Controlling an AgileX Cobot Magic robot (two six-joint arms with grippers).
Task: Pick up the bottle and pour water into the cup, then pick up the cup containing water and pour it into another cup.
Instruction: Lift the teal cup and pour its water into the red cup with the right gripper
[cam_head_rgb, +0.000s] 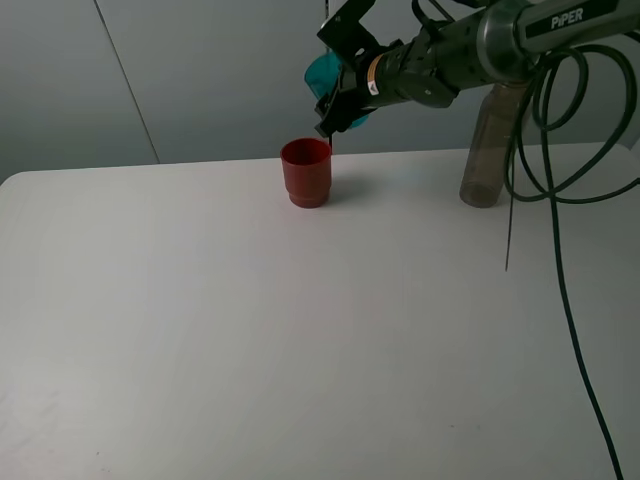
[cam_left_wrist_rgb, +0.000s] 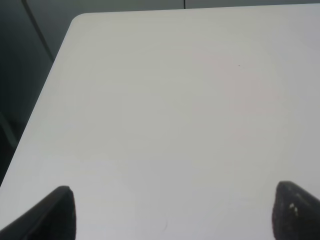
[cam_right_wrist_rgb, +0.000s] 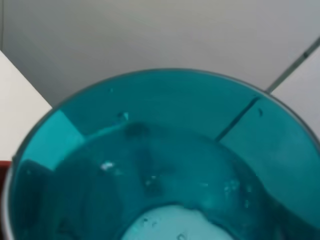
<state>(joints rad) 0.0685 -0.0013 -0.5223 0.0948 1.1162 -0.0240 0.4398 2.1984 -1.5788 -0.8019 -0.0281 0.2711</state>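
**Item 1. Small teal-blue translucent plastic tumbler.**
- Location: in the air, just above the rim of item 2 and tilted well off upright.
- Holder: the right gripper, jaws pinching the tumbler's wall.
- Reason for the pose, as a judgement: the tumbler is carried over the receiving cup and tipped so that its water falls inside and not onto the table. This is the 2nd pour of the task, under way or near its end.
- Contents: the right wrist view looks into the tumbler. Droplets cling to the inner wall and a pale patch lies low down. How much water is left cannot be told.

**Item 2. Small opaque red plastic cup with a stepped, narrower base.**
- Location: upright on the white table, directly beneath item 1, placed to receive.
- Contents: hidden by the opaque wall.

**Item 3. Tall smoky grey-brown translucent plastic bottle.**
- Location: upright on the table, well apart from the red cup and partly behind the right arm. Nothing grips it.
- Judgement: it has done its part.
- Contents: level not readable.

**Item 4. Left gripper.**
- State: jaws spread, nothing between them, above bare table.
- Judgement: idle.
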